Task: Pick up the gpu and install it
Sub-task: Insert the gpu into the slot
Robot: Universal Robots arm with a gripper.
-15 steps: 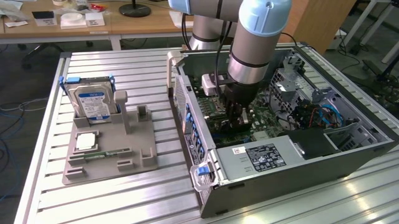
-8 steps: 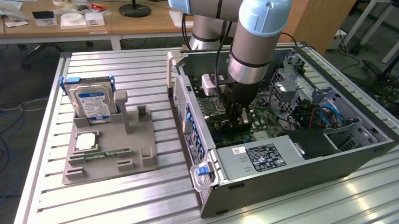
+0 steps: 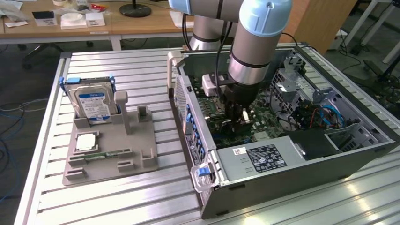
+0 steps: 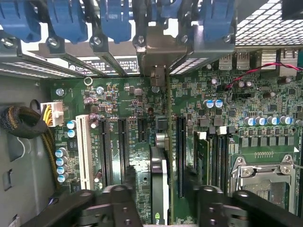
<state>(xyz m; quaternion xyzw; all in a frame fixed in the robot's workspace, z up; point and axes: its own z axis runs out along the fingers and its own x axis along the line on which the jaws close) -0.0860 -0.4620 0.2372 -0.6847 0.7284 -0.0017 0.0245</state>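
Observation:
Inside the open computer case [image 3: 206,154], my gripper [image 3: 240,119] reaches down to the motherboard [image 4: 128,99]. The gpu [image 4: 160,184] appears edge-on in the wrist view as a thin dark-and-green card with a logo at its near end. It stands upright over the board beside a long black slot [image 4: 180,151], and its silver bracket [image 4: 156,75] reaches toward the case's rear slot openings. The gripper [image 4: 161,205] is open around the gpu, one black finger [image 4: 116,203] on each side. I cannot tell whether the card's edge sits in a slot.
A grey parts holder [image 3: 144,164] lies on the slatted table at the exterior view's left, with a hard drive [image 3: 93,101] upright and a memory stick [image 3: 106,153]. Blue slot latches [image 4: 113,19], the power supply [image 3: 262,157], installed memory [image 4: 203,156] and a CPU socket [image 4: 262,179] surround the card.

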